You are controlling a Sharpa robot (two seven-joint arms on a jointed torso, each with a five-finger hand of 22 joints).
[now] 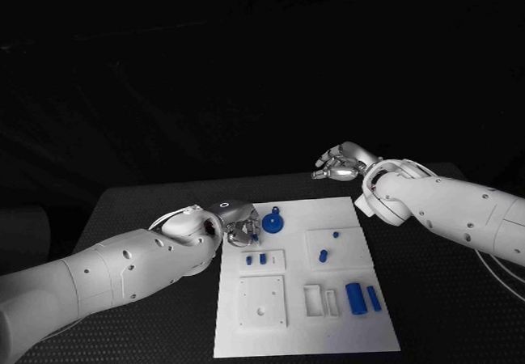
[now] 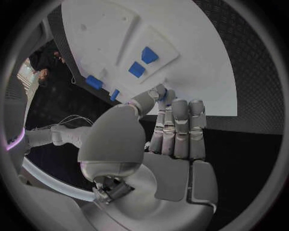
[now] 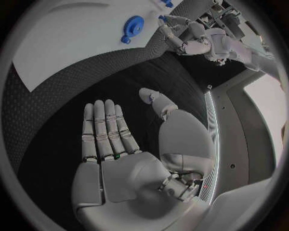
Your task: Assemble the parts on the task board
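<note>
Black worktop (image 1: 147, 203) under everything, the white task board (image 1: 339, 328) lying flat at its middle. Left arm (image 1: 92, 274) reaching in low, right arm (image 1: 462, 210) angled across the far right corner. Left hand (image 1: 226, 222) at the board's far-left edge, fingertips (image 2: 180, 108) lined up straight at the white rim — thumb and a finger meeting on something small and blue, too hidden to name. Right hand (image 1: 341, 161) lifted beyond the board's far edge, over bare worktop, fingers (image 3: 105, 127) slightly curled and together, grasping nothing. On the board: a round blue part (image 1: 272, 224) near the far-left corner just beside the left hand, two long blue cylinders (image 1: 361, 297) side by side toward the near-right, two small blue pegs (image 1: 257, 259) in a raised block, two more tiny blue pieces (image 1: 328, 245) on the right-hand plate.
</note>
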